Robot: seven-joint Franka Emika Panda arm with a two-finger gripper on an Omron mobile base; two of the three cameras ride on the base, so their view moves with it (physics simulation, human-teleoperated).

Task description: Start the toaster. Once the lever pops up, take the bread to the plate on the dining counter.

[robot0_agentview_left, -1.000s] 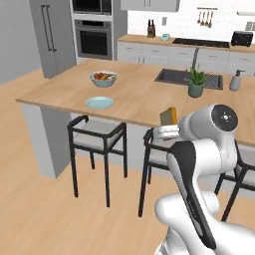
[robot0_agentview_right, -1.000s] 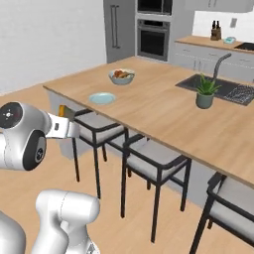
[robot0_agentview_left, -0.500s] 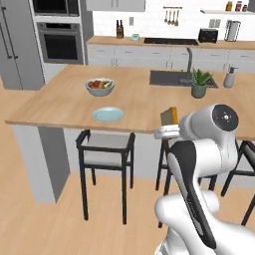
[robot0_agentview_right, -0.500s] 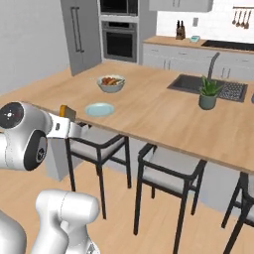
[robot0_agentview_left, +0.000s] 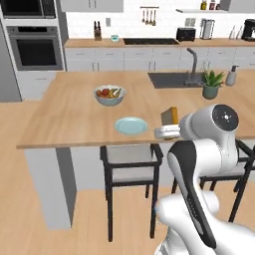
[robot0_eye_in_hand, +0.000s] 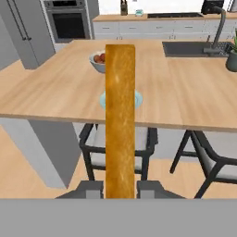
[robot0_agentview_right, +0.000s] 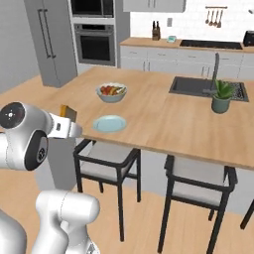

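Between the jaws (robot0_eye_in_hand: 120,187), clamped tight on it, stands the bread (robot0_eye_in_hand: 120,120), a thin flat slice seen edge-on with a grainy golden-brown crust, held upright short of the desk (robot0_agentview_left: 64,117), whose smooth light wood top sits on grey sides. On that top lies the round, flat, pale blue plate (robot0_agentview_left: 131,125), with a grey fruit bowl (robot0_agentview_left: 109,94) just beyond it

bread (robot0_eye_in_hand: 120,115) upright in gripper (robot0_eye_in_hand: 120,187), plate (robot0_agentview_left: 131,125) bare

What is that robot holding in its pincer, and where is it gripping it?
The bread, a slice of toast. The pincer is shut on its bottom edge, so the slice stands edge-on between the fingers.
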